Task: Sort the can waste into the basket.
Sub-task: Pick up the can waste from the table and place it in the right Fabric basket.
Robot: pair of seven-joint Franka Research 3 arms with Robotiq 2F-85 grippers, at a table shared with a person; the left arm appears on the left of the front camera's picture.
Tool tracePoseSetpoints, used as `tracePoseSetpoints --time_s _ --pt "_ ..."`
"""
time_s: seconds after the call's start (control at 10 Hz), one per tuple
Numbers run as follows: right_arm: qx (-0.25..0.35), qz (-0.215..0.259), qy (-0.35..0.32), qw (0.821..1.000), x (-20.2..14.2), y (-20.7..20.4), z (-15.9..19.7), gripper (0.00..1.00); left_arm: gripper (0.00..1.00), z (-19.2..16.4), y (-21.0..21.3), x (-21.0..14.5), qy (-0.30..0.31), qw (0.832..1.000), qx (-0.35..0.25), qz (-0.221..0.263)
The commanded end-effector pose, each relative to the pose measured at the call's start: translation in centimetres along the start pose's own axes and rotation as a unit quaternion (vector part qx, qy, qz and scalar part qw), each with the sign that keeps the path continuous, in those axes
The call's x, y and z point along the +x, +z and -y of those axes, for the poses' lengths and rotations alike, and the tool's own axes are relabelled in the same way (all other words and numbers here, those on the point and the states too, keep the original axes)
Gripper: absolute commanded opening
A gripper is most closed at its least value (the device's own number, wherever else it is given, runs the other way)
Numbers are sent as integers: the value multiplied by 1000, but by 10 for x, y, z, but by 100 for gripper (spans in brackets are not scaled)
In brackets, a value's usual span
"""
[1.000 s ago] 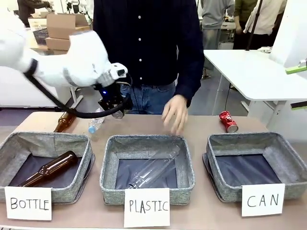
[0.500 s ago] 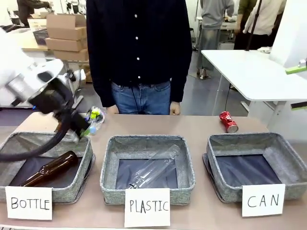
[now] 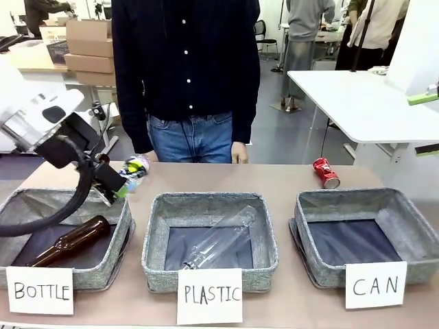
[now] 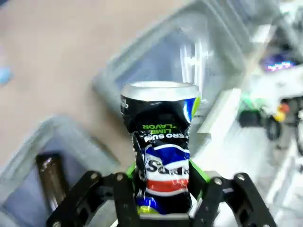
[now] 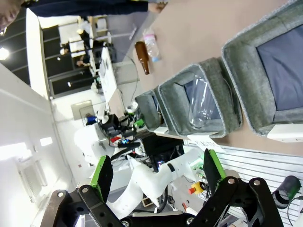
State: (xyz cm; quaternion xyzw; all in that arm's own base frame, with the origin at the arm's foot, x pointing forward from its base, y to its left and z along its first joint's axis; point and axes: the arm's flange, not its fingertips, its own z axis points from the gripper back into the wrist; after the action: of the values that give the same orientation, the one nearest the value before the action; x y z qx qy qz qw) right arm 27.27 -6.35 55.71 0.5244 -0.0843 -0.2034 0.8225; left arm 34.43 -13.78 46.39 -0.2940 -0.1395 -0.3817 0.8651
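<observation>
The left gripper (image 4: 163, 182) pinches the dark printed can (image 4: 161, 127) above the BOTTLE bin (image 3: 123, 229). I'd carry it high across to the CAN basket (image 3: 350, 197) and release low. The right gripper (image 5: 157, 172) hangs spread. The red can (image 3: 326, 173) lies on the brown table (image 3: 274, 177), and a person (image 3: 185, 68) stands behind it.

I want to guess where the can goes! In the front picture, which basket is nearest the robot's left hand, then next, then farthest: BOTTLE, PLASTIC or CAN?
1. Grey woven basket signed BOTTLE, left end, just below the left hand.
2. Grey woven basket signed PLASTIC, middle.
3. Grey woven basket signed CAN, right end.
</observation>
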Motion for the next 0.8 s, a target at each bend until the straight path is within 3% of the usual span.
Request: tracePoseSetpoints --time_s 0.0,0.1,0.4,0.5,0.6,0.7 --pt "-36 31 54 997 -6 11 -12 100 32 12 -51 47 -195 954 -227 -2" --pt "-70 73 77 992 -12 37 -12 100 32 40 -77 86 -256 923 -287 -10" --pt "-130 216 26 967 -38 150 42 100 32 158 -165 175 -380 873 -292 -90" --pt "-131 250 1 959 -52 180 70 100 32 202 -202 201 -429 858 -266 -90" --pt "-131 254 -23 958 -60 193 94 100 32 233 -232 217 -461 847 -252 -78" --pt "-202 249 -17 947 -62 199 111 100 32 258 -266 231 -493 845 -205 -34"
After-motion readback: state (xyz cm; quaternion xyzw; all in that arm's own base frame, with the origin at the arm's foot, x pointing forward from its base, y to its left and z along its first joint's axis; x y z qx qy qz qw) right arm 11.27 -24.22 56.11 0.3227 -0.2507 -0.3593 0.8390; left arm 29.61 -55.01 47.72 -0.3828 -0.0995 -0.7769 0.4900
